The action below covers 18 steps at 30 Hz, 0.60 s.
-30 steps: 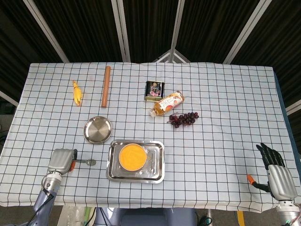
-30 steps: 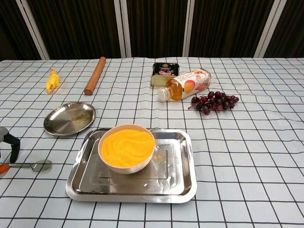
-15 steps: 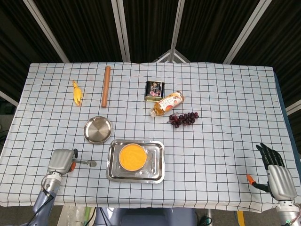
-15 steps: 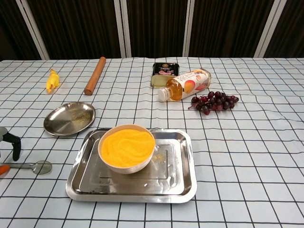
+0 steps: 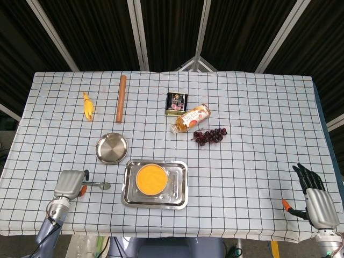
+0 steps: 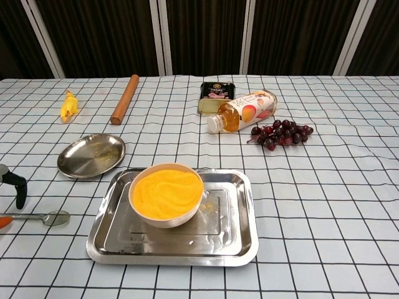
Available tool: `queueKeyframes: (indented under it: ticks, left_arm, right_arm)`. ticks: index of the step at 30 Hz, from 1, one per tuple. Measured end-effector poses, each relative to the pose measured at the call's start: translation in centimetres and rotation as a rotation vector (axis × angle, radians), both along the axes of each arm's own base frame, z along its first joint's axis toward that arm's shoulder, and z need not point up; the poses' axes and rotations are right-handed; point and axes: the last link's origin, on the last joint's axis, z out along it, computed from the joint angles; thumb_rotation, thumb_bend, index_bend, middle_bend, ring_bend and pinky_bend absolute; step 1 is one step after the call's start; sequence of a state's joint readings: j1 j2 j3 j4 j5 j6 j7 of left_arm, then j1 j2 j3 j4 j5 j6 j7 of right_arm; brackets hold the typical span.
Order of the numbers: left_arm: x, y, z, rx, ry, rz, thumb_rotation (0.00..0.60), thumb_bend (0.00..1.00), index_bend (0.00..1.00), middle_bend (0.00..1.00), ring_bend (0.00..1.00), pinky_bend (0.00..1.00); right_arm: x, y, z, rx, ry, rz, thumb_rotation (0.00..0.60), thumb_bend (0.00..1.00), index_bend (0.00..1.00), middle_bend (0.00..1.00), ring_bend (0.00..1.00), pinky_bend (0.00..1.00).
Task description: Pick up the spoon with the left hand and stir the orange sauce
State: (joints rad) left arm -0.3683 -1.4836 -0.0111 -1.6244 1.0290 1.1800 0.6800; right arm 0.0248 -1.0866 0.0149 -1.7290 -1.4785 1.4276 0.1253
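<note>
Left hand shifted slightly; one spoon, one bowl.

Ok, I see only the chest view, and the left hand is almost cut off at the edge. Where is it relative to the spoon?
Observer: In the head view the left hand sits over the handle of the spoon; only its bowl end shows, pointing toward the tray.
Operator: And the right hand? I do not see it at all.
Observer: The right hand is near the table's right front corner, fingers apart, holding nothing.
</note>
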Motion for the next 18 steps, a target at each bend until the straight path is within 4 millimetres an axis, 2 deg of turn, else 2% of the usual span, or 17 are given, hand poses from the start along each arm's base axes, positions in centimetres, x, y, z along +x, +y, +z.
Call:
queueKeyframes:
  ticks: [18]
  left_arm:
    - [-0.03,0.21,-0.65,-0.005,0.007,-0.003,0.600,0.50,0.48,0.98,0.98,0.95]
  right_arm:
    - [0.00,-0.02,0.02,-0.003,0.000,-0.001,0.600,0.32,0.00,0.00,0.00,0.00]
